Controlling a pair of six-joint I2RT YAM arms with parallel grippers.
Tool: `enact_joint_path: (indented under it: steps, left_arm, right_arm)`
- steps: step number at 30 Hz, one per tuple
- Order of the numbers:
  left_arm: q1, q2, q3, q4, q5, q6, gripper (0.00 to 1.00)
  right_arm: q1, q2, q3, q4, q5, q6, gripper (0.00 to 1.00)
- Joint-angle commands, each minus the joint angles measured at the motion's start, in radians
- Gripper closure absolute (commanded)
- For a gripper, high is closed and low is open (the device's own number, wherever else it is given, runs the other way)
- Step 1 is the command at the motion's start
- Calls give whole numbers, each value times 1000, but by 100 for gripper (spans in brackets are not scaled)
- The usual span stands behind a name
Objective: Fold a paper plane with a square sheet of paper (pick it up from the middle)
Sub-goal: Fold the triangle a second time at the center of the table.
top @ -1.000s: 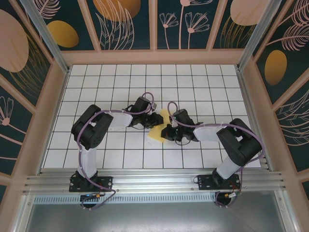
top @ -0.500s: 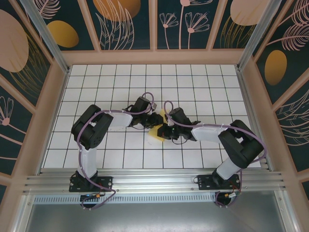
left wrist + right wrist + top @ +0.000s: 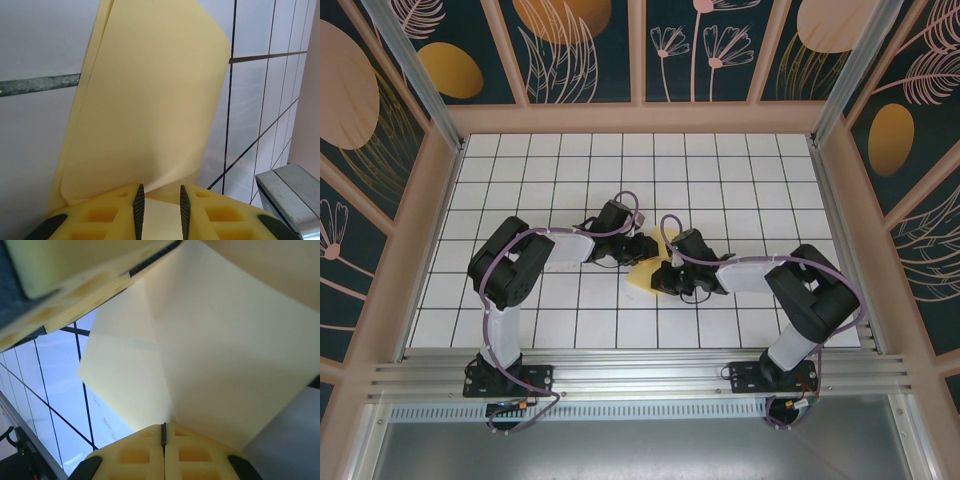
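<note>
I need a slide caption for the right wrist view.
Right claw shut on the creased yellow paper.

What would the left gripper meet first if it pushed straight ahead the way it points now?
Probably the yellow paper already between the left gripper fingers; past it, likely the right gripper, though depth is unclear.

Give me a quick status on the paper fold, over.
Left gripper part open, yellow paper between its fingers. Right gripper shut on the paper's edge. Sheet lifted and curled between both arms. Nothing in the way.
</note>
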Motion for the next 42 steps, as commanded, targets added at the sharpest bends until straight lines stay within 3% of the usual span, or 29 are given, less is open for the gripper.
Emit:
enact_joint_path:
  steps: [1,19,27,33,42]
  left_arm:
    - [-2,32,-27,-70,-33,26,70]
    - [-2,28,-33,-69,-39,30,71]
    - [-2,18,-29,-62,-46,29,71]
    - [-1,17,-36,-50,-42,21,71]
    - [-2,7,-46,-37,-50,8,71]
  right_arm:
    - [-7,3,-13,9,3,3,92]
    - [-10,66,-33,23,-21,23,93]
    - [-24,-82,13,-24,-2,26,93]
    - [-93,-198,-40,20,35,85,92]
    - [-73,-98,-4,73,-41,89,92]
